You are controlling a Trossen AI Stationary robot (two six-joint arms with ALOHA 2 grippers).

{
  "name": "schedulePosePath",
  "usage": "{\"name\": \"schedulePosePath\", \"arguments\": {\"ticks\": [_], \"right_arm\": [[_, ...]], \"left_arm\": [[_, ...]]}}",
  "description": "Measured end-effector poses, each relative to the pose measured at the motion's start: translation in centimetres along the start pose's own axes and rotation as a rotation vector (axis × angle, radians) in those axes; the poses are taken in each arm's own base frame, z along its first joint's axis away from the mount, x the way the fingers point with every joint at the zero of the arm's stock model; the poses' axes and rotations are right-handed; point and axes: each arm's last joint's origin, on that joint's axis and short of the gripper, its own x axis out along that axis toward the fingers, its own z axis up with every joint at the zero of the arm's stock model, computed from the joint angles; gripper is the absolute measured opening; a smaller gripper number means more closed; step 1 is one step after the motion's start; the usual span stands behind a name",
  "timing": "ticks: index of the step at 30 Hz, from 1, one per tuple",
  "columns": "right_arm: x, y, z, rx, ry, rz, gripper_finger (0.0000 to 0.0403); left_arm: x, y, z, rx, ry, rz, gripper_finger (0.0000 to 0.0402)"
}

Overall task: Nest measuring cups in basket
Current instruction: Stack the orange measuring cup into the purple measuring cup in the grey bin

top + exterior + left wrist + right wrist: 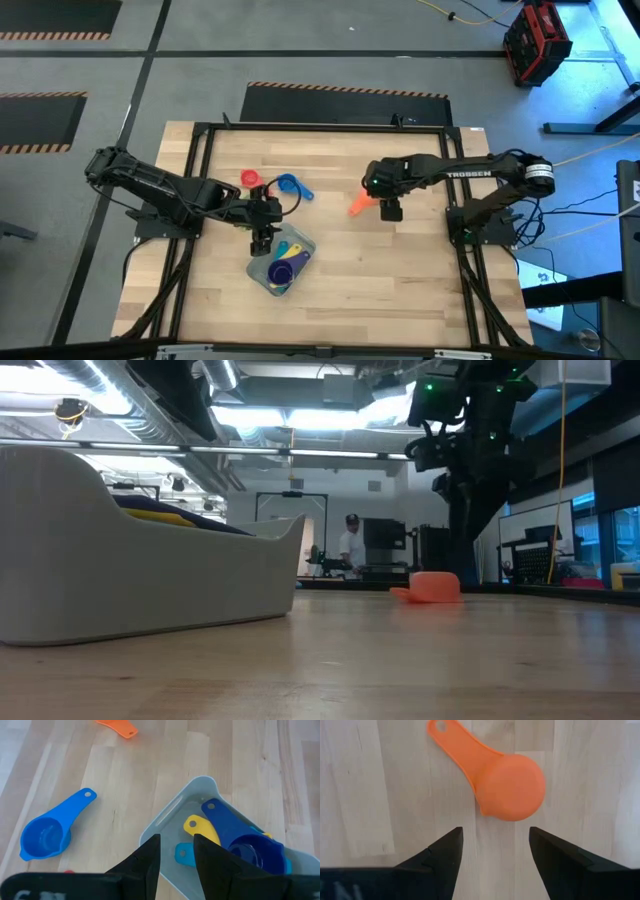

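Table point(400, 290): light wood with a dark frame around it; an arm comes in from each side.

Basket point(262, 272): pale and opaque, sitting tilted near the middle of the table toward the front edge. In the low view it fills the left side point(150, 580).

Cups in the basket: a big dark blue cup point(255, 852), a yellow cup point(200, 829) and a teal cup point(184, 855) lie together inside. The dark blue one is on top of the others. I cannot tell if more cups hide under them.

Light blue cup point(47, 834): on the wood just beside the basket, open side up, handle pointing away from the bowl. From above it sits behind the basket point(290, 185).

Red cup point(250, 179): on the table next to the light blue cup, close to the left arm.

Orange cup point(507, 785): upside down on the wood, well apart from the basket, on the right half of the table point(360, 205). Its handle points away from the bowl.

Left gripper point(176, 857): over the near rim of the basket. Its fingers are a small way apart and have nothing between them.

Right gripper point(492, 852): right above the orange cup, not touching it. Its fingers are spread wide with nothing between them.

Room: a person point(351, 545) stands far behind the table.
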Motion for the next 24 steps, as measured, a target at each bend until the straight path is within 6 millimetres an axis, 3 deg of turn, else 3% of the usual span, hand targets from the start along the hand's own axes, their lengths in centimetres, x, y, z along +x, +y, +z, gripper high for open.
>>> {"name": "schedulePosePath", "arguments": {"ticks": [19, 24], "right_arm": [[-0.1, -0.3, 1.4, -0.009, -0.147, -0.024, 0.0233], [0.0, -1.1, 1.3, 0.012, -0.152, 0.01, 0.0263]], "left_arm": [[0.0, 0.0, 0.0, 0.0, 0.001, -0.001, 0.011], [0.0, 0.0, 0.0, 0.0, 0.001, -0.001, 0.011]]}}
